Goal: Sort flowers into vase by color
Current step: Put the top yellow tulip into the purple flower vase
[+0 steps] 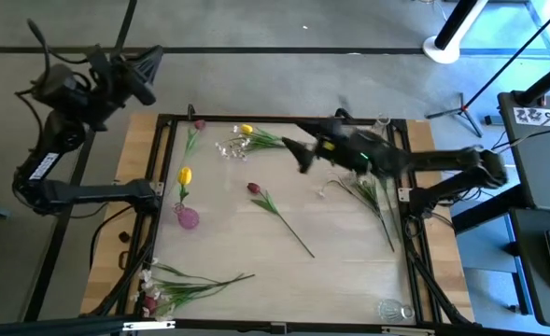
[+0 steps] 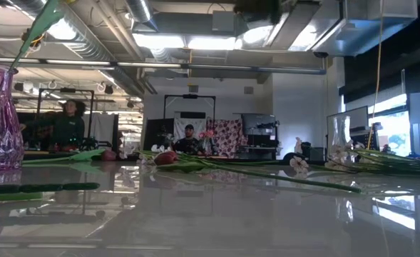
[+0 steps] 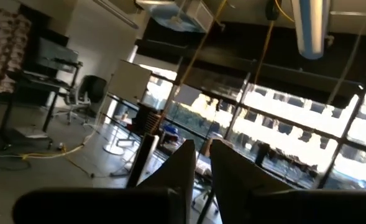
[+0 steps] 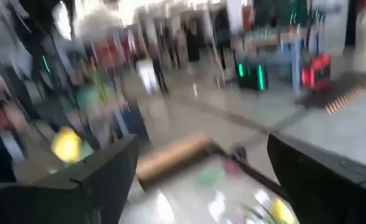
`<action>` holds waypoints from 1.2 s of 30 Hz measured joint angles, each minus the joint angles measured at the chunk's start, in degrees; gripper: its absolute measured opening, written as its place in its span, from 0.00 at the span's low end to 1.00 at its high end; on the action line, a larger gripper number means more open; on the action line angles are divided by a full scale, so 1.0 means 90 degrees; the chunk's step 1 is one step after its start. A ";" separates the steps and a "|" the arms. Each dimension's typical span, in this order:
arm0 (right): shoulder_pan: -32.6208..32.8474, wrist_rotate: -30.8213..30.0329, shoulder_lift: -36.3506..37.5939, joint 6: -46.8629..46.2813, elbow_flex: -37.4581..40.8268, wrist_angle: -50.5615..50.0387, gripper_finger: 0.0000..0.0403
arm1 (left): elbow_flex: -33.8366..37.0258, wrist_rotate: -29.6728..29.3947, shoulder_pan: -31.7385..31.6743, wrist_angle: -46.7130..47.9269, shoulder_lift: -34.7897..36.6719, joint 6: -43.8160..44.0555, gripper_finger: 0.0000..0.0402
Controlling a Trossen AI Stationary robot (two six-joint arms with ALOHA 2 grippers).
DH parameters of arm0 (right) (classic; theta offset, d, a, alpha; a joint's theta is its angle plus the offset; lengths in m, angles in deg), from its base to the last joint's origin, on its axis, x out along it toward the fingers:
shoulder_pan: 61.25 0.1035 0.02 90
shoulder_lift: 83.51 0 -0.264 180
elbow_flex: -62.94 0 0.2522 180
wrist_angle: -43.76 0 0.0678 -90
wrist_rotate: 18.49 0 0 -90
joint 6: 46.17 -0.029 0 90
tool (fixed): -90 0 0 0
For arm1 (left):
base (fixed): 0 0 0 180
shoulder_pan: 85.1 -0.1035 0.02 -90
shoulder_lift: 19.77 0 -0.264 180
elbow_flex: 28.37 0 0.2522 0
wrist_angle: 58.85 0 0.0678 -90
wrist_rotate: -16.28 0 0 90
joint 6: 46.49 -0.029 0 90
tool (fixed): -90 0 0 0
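Right jaws (image 1: 301,157) stand spread and empty over the counter (image 1: 349,261), apparently reaching for loose flowers; a yellow tulip (image 1: 246,130) lies just beyond them. Left jaws (image 1: 147,77), raised off the counter's corner, are nearly together, pinching nothing.

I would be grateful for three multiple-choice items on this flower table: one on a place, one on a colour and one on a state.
1. Where is the yellow tulip near the table's left edge?
A. In the purple vase
B. Flat on the table
C. In an end effector

2. What colour is the bloom of the tulip lying alone mid-table?
A. Yellow
B. White
C. Dark red

3. How is the right end effector?
A. Shut on a vase
B. Open, above the table
C. Shut on a tulip

Answers:
1 A: in the high view its stem runs down into the vase.
2 C: the bloom at the stem's upper end is dark red.
3 B: the right wrist view shows its fingers wide apart with nothing between them.
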State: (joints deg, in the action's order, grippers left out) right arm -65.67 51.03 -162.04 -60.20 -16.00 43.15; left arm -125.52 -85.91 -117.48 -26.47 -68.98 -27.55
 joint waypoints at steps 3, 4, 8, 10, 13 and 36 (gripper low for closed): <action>-0.0540 0.0451 -0.0561 0.0182 -0.0890 -0.1428 0.88 | 0.0000 0.0373 0.0002 0.0210 0.0163 0.0027 0.10; -0.0737 0.0543 -0.0746 0.0255 -0.1136 -0.1870 0.88 | 0.0000 0.0489 0.0002 0.0269 0.0202 0.0027 0.10; -0.1637 0.0760 -0.1456 0.0608 -0.1662 -0.3212 0.86 | -0.0001 0.0984 0.0002 0.0477 0.0279 0.0029 0.09; -0.2006 0.0762 -0.1737 0.0859 -0.1699 -0.3513 0.83 | 0.0000 0.1205 0.0002 0.0659 0.0273 0.0030 0.09; -0.2397 0.0553 -0.2141 0.1281 -0.1711 -0.3939 0.74 | 0.0002 0.1479 0.0002 0.0916 0.0266 0.0034 0.09; -0.3537 0.2348 -0.4434 0.2946 -0.1704 -0.4353 0.37 | 0.0002 0.0917 0.0007 0.0922 -0.0090 0.0002 0.09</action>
State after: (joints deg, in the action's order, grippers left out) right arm -97.51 72.17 -201.95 -33.69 -31.34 3.97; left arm -125.50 -77.66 -117.41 -18.17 -69.79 -27.53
